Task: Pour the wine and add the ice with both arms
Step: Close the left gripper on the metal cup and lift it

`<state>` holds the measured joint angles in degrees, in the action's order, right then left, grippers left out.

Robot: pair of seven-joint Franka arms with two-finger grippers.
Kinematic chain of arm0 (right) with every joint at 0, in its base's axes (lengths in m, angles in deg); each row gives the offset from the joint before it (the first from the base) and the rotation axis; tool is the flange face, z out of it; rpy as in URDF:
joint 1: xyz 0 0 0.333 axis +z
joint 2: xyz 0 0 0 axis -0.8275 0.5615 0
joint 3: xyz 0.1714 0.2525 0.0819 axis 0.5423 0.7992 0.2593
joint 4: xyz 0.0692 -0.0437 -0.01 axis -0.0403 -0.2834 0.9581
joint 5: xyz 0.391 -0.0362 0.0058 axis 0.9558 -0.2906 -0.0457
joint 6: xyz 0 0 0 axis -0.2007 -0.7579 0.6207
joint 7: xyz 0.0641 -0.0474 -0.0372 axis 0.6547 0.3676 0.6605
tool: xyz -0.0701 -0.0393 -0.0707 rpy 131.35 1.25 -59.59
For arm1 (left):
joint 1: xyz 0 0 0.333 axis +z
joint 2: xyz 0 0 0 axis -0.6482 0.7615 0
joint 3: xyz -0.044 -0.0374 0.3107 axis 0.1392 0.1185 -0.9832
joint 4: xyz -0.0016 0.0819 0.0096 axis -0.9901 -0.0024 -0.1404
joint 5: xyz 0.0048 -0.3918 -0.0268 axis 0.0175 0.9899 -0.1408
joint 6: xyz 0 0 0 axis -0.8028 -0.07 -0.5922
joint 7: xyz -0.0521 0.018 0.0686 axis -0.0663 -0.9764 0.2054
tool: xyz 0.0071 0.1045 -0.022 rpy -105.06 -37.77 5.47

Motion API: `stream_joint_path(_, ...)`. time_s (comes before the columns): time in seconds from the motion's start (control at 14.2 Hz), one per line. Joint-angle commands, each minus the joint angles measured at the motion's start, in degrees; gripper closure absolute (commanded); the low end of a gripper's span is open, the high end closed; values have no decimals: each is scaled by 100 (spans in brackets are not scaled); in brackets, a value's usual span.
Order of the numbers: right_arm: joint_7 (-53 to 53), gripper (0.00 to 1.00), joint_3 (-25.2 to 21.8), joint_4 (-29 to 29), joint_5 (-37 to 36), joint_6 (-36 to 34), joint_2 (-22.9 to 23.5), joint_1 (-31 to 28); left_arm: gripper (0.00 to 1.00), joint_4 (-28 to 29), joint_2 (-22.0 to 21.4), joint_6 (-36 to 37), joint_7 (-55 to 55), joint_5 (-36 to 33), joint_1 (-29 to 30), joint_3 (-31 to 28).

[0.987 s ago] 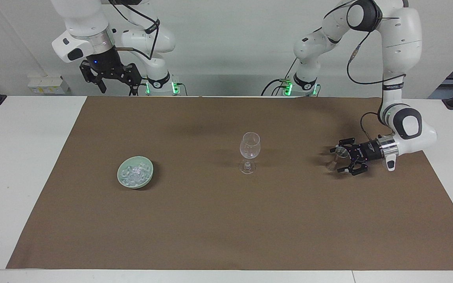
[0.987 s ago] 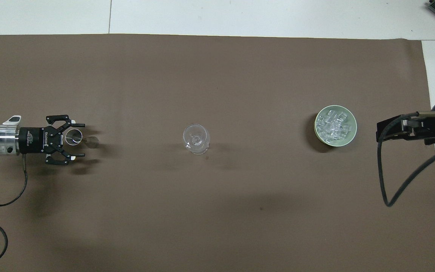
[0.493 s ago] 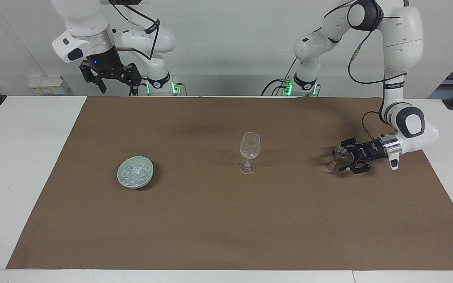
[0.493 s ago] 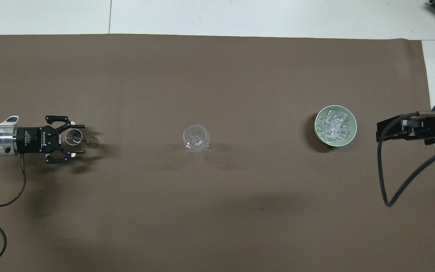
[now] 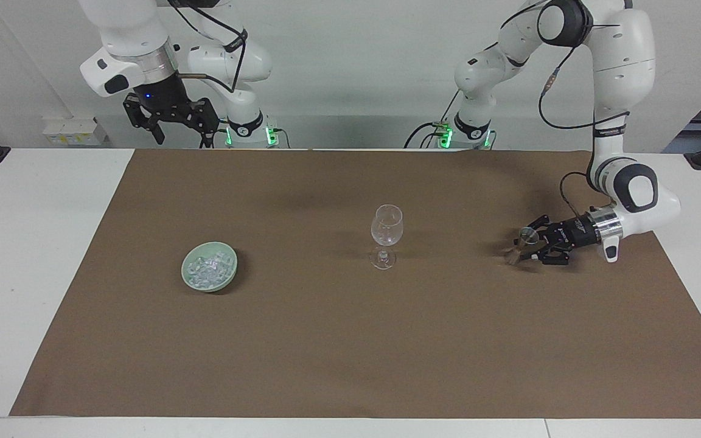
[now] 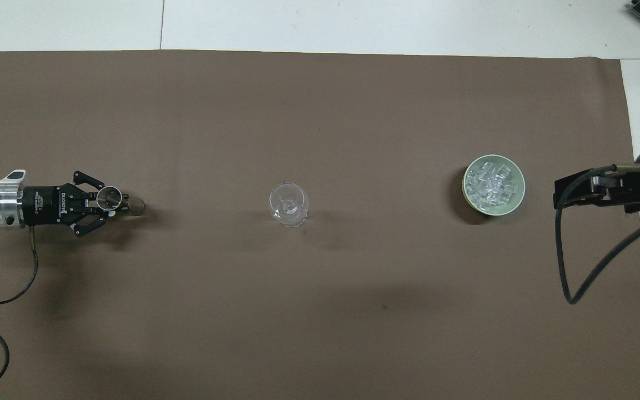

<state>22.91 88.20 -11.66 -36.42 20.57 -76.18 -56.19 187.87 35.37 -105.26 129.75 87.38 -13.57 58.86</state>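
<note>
An empty wine glass (image 5: pixel 386 226) (image 6: pixel 288 204) stands upright in the middle of the brown mat. At the left arm's end of the table my left gripper (image 5: pixel 530 244) (image 6: pixel 113 201) lies low and level, shut on a small metal jigger (image 5: pixel 527 237) (image 6: pixel 110 195) whose foot rests on the mat. Whether that small jigger holds wine I cannot tell. The ice (image 5: pixel 207 266) (image 6: pixel 492 184) fills a pale green bowl (image 5: pixel 184 269) (image 6: pixel 520 186) toward the right arm's end. My right gripper (image 5: pixel 181 132) hangs open and empty, high over the table edge by its base.
The brown mat (image 5: pixel 350 340) covers most of the white table (image 5: pixel 34 255). A black cable (image 6: pixel 564 261) loops down from the right arm's wrist. A white socket box (image 5: pixel 73 131) sits by the wall near the right arm.
My left gripper's fingers have closed from wide open onto the small metal jigger. The right arm has barely moved.
</note>
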Motion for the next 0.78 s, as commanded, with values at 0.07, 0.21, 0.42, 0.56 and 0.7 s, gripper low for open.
stream_joint_path(0.07,105,0,38,-83,40,113,-55,-97,100,221,-172,-61,-101,132,76,-3)
stream_joint_path(0.21,97,0,38,-83,40,113,-64,-97,100,221,-172,-9,-101,132,85,6)
stream_joint_path(0.42,105,0,38,-83,40,113,-64,-97,100,169,-172,167,-31,255,137,6)
stream_joint_path(0.56,97,0,38,-83,31,113,-64,-97,100,116,-172,281,83,255,155,6)
stream_joint_path(0.7,97,0,38,-83,40,113,-64,-88,100,11,-163,448,128,255,155,-3)
